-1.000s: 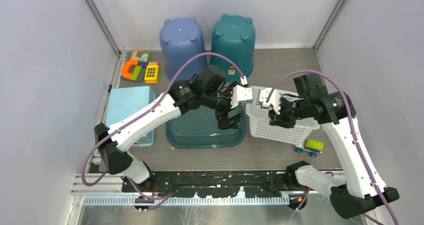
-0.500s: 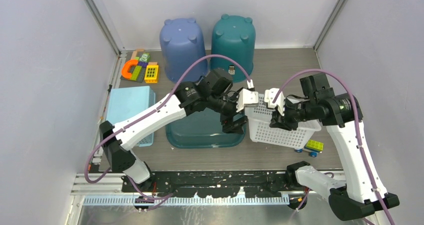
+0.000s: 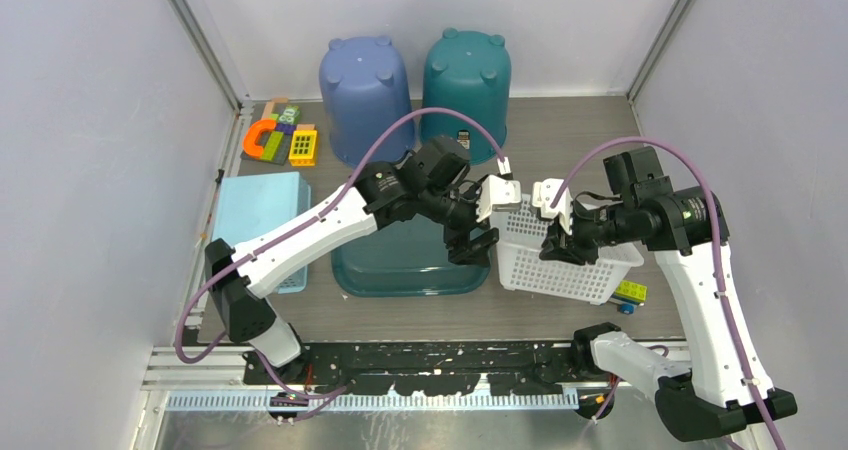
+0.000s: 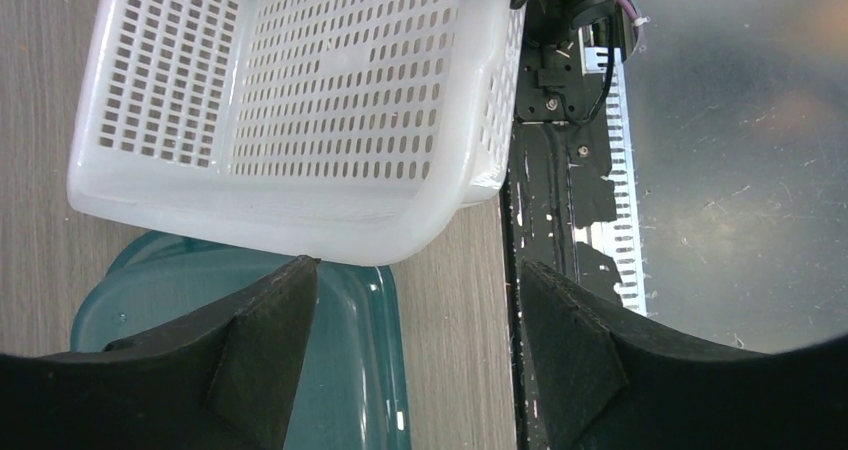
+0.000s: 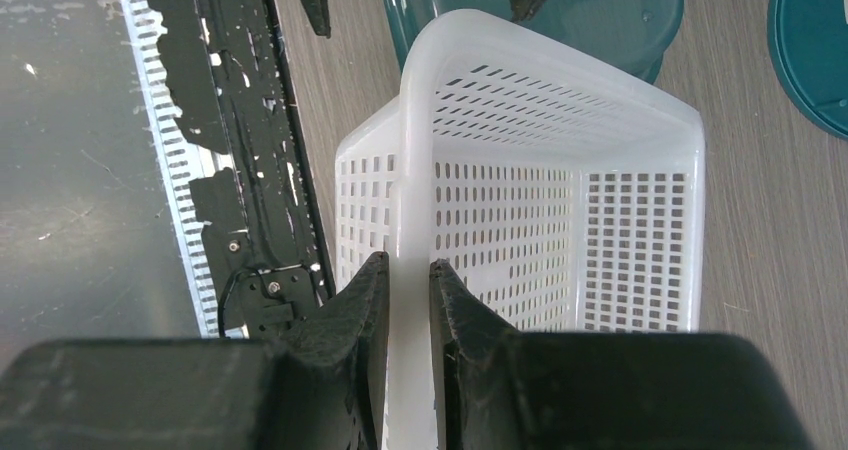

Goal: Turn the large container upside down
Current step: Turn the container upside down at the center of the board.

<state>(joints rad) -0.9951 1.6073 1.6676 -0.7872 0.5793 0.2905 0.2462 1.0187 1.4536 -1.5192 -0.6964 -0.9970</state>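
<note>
Slipping is risked, the basket (image 5: 410, 120) being pinched by one rim in the right pincer (image 5: 408, 270); its corner, just ahead of the open, empty left pincer (image 4: 415, 268), could be knocked.

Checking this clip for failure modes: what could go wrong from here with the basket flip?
The right hand pinches only the thin rim of the basket, so the tilted basket could slip or swing. The left hand is open by the basket's corner, gripping nothing; it may shove rather than catch it. The toy by the basket's near corner could get knocked.
</note>
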